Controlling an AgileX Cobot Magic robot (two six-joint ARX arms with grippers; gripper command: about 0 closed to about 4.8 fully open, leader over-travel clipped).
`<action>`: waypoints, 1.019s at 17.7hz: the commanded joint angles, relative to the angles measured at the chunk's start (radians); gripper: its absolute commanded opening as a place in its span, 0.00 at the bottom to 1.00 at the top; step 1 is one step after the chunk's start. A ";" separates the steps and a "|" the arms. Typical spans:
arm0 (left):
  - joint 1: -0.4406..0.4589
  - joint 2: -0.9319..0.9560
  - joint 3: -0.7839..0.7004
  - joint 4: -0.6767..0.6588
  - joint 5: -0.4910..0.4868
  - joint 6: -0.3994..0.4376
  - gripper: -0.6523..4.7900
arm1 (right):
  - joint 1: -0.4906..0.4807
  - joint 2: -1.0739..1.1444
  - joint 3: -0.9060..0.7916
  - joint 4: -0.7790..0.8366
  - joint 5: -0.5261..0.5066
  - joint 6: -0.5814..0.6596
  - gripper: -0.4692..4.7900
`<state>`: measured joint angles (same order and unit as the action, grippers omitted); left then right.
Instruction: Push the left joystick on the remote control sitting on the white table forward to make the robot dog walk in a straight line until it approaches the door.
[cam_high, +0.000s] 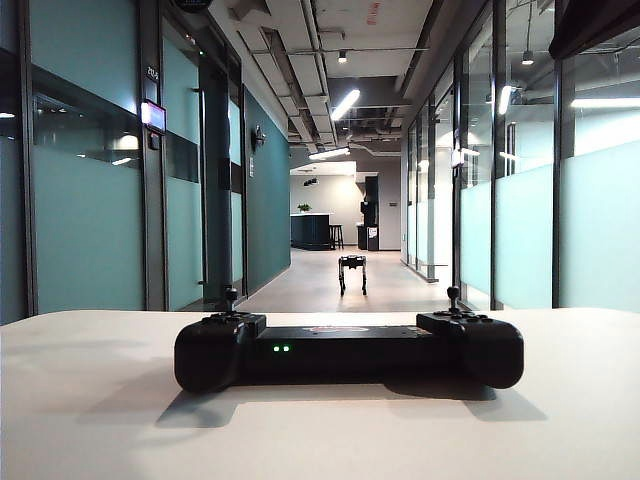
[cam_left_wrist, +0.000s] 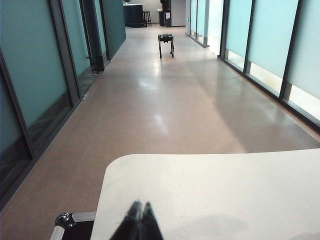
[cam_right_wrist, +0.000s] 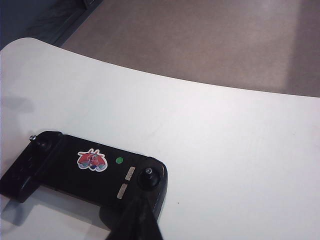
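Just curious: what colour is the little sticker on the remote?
Mostly red with a white edge, on the black remote control; clearest in the right wrist view.

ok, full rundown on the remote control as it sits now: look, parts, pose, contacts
The remote control is a wide black matte plastic gamepad: two bulged grips joined by a flat middle bar, lying flat on the white table. Each grip carries an upright thumbstick. Two green lights glow on its near edge; the top shows a red sticker, a green dot and two pale buttons. The shut right gripper hovers well clear of the remote control; no contact. The shut left gripper is away from it.

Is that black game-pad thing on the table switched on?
On: the remote control shows two small green lights on its front edge, and a green dot glows on its top face in the right wrist view.
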<state>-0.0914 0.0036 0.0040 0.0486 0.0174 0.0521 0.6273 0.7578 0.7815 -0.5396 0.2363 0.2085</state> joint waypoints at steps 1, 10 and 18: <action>0.002 0.000 0.003 0.012 0.004 0.000 0.11 | -0.001 -0.002 0.006 0.018 0.005 -0.003 0.08; 0.001 0.000 0.003 0.012 0.005 0.000 0.11 | -0.001 -0.002 0.006 0.018 0.005 -0.003 0.08; 0.001 0.000 0.003 0.012 0.005 0.000 0.11 | -0.057 -0.050 -0.086 0.186 0.259 -0.039 0.08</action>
<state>-0.0914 0.0036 0.0040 0.0486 0.0174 0.0521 0.5823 0.7280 0.7303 -0.4553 0.4587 0.2031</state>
